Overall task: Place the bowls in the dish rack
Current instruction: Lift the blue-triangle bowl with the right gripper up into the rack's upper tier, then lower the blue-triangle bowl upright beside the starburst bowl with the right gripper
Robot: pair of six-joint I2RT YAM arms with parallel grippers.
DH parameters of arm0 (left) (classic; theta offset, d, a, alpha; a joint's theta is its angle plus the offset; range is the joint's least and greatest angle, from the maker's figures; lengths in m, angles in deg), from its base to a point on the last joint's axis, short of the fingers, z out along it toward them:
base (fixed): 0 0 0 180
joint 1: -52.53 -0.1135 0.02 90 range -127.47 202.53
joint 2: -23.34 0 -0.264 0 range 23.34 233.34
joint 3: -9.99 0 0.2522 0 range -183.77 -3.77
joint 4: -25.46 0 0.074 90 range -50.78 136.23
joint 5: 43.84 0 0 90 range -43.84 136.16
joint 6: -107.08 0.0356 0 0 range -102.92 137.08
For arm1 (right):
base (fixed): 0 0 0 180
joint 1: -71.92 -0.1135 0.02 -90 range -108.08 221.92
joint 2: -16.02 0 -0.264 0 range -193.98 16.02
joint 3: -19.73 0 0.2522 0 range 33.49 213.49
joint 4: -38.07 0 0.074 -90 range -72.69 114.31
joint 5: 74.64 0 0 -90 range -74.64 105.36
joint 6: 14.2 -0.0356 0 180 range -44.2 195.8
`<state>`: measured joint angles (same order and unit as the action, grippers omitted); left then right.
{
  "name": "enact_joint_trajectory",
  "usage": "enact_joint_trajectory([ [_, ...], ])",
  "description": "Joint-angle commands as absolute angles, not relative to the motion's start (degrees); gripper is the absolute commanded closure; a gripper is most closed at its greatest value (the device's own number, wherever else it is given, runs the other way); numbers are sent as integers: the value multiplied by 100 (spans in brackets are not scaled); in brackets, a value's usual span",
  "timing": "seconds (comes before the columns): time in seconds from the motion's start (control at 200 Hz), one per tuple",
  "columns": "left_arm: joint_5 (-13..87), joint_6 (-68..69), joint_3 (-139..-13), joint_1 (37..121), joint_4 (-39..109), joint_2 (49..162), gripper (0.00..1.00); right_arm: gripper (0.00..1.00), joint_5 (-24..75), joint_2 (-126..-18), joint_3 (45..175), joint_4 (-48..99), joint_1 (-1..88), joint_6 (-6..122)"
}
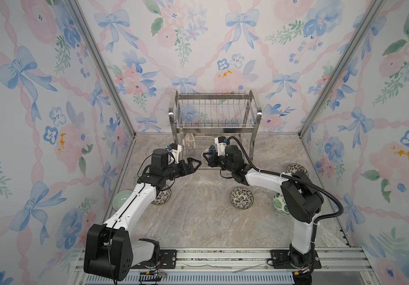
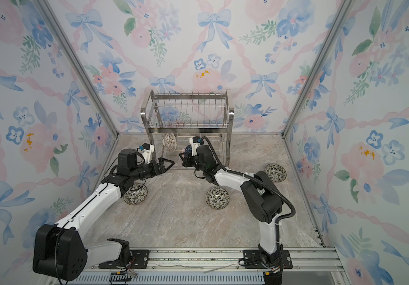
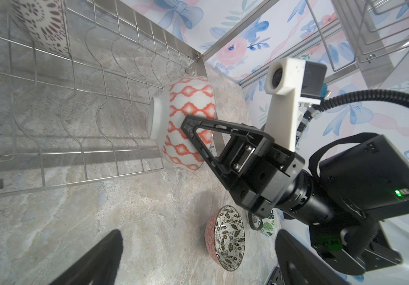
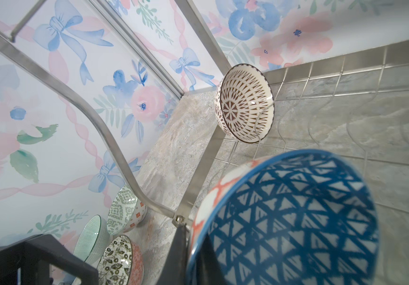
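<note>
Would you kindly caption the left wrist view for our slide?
Right gripper holds an orange-lattice bowl at the dish rack's lower tier.

Both top views look down from high at the front, facing the shiny two-tier steel wire dish rack point(image 1: 214, 126) at the back. The wrist views sit close, from opposite sides sharing its lower tier and an orange-lattice ceramic bowl point(image 3: 188, 98).

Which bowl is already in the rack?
The cream brown-patterned bowl, on edge in the dish rack, lower tier. The right gripper holds the blue-triangle bowl; the rest sit on the table.
</note>
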<state>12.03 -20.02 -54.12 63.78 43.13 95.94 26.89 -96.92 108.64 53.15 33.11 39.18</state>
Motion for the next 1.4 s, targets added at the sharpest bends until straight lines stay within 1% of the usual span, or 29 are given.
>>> enact_joint_trajectory([
  [0.0, 1359, -1861, -5507, 6413, 4083, 9701, 2, 98, 2733, -9929, 11385, 5945, 3427, 3704],
  [0.285, 1705, -1798, -5466, 6429, 3782, 9745, 2, 98, 2876, -10814, 12178, 6483, 3572, 3200],
  [0.54, 2072, -1707, -5291, 6501, 3678, 9776, 2, 99, 2881, -11469, 12938, 6646, 3588, 2956],
  [0.985, 2077, -1695, -5334, 6514, 3723, 9981, 2, 99, 2859, -12466, 14105, 6866, 3731, 2642],
  [1.39, 2093, -1682, -5352, 6591, 3762, 10119, 2, 99, 2930, -13234, 15151, 6725, 3800, 2391],
])
